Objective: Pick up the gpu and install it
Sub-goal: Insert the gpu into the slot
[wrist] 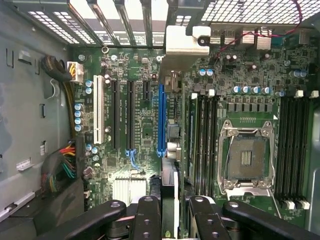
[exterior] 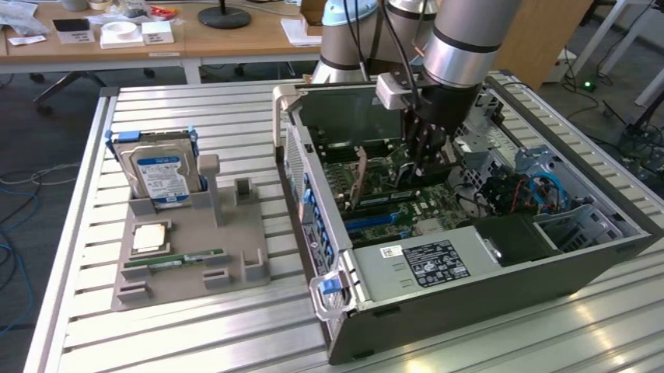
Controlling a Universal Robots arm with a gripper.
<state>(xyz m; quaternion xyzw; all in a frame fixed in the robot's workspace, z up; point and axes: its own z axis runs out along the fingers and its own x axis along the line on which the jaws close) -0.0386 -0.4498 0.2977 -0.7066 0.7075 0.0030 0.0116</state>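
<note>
A computer case (exterior: 467, 287) sits on the desk (exterior: 207, 334), at the exterior view's right. Left of it is a tray (exterior: 176, 284) with a hard drive (exterior: 161, 172) standing and a memory stick (exterior: 186, 259) lying in it. Inside the case, the gpu (wrist: 172, 125) stands on edge between the fingers (wrist: 147, 215).

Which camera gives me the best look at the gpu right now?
The wrist view: the gpu sits edge-on in the gripper, silver bracket at the far end, beside the blue slot. The exterior view gives it as a thin tan-brown strip upright inside the case, next to the gripper.
</note>
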